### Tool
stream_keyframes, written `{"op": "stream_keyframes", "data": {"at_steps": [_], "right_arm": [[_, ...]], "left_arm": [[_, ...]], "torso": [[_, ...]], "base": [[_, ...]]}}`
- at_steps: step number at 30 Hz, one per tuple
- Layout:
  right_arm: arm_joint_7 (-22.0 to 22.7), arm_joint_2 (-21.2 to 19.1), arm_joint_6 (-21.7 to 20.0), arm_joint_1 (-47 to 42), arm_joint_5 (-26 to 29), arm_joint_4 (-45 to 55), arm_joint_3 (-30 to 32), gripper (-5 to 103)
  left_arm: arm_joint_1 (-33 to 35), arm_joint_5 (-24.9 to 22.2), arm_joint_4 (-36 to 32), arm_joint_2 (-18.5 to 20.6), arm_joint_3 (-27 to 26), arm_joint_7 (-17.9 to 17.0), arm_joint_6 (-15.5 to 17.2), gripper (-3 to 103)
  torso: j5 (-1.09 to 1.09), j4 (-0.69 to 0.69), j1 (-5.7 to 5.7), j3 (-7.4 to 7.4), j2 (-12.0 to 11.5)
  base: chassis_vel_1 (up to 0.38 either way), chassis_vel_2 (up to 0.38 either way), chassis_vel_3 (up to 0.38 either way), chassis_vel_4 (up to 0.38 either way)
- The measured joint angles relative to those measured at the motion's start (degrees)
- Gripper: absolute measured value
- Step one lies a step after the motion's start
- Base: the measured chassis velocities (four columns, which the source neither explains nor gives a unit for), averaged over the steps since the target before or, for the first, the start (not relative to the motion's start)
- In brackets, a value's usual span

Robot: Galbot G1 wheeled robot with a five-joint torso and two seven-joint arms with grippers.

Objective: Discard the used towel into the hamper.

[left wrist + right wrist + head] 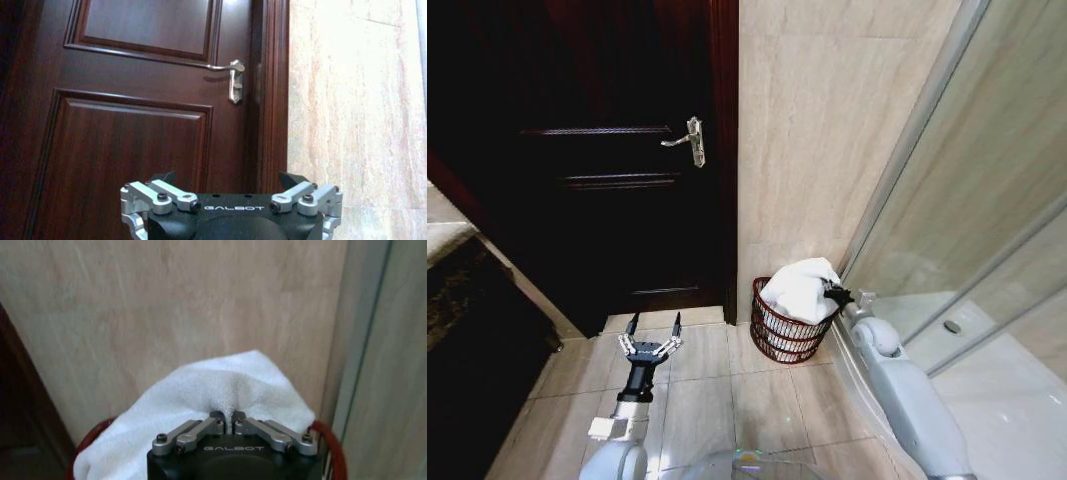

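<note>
The white towel [800, 288] is bunched up in the mouth of the hamper [785, 335], a small dark red wire basket on the floor in the corner by the tiled wall. My right gripper [834, 294] sits at the hamper's right rim, shut on a fold of the towel [223, 395]; in the right wrist view its fingertips [217, 416] pinch the cloth above the red rim [329, 440]. My left gripper [654, 328] hangs open over the floor tiles in front of the door, left of the hamper, holding nothing.
A dark wooden door [617, 150] with a metal lever handle [689, 142] stands to the left of the corner. A glass shower screen [967, 200] runs along the right. A dark cabinet [467, 330] edges the left side. Free floor tiles [717, 400] lie ahead.
</note>
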Motion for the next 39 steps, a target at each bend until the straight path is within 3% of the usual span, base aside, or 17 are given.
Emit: {"op": "stream_keyframes", "data": {"at_steps": [9,15,20,26,39], "right_arm": [[-1.4,-2.2,-9.6,10.4,7.1,-5.6,-7.5,4],[-1.4,-1.9,-12.4,14.7,7.7,-9.8,-10.6,4],[-2.0,-1.2,-18.4,18.3,11.1,-14.3,-12.1,4],[-4.3,-0.8,-18.8,20.9,11.1,-19.9,-13.2,4],[-14.8,3.4,-18.8,27.0,2.2,-36.2,-13.2,4]], "left_arm": [[-0.7,-0.8,1.2,-0.1,-0.5,0.2,-1.1,100],[-0.5,-2.2,0.8,-0.1,-1.5,0.2,-1.2,100],[-0.7,-3.2,1.0,-0.1,-2.0,0.0,-1.3,100],[-1.3,-3.3,1.5,-0.1,-1.9,-0.1,-0.9,100],[-2.2,-3.0,2.4,-0.1,-2.0,-1.2,0.1,100]], "torso": [[-0.01,0.02,0.0,0.0,0.0],[0.0,0.02,0.0,0.0,0.0],[-0.01,0.01,0.0,0.0,0.0],[-0.01,0.0,0.0,0.0,0.0],[-0.01,0.01,0.0,-0.01,0.0]], "base": [[0.0,0.0,0.0,0.0],[0.0,0.0,0.0,0.0],[0.0,0.0,0.0,0.0],[0.0,0.0,0.0,0.0],[0.0,0.0,0.0,0.0]]}}
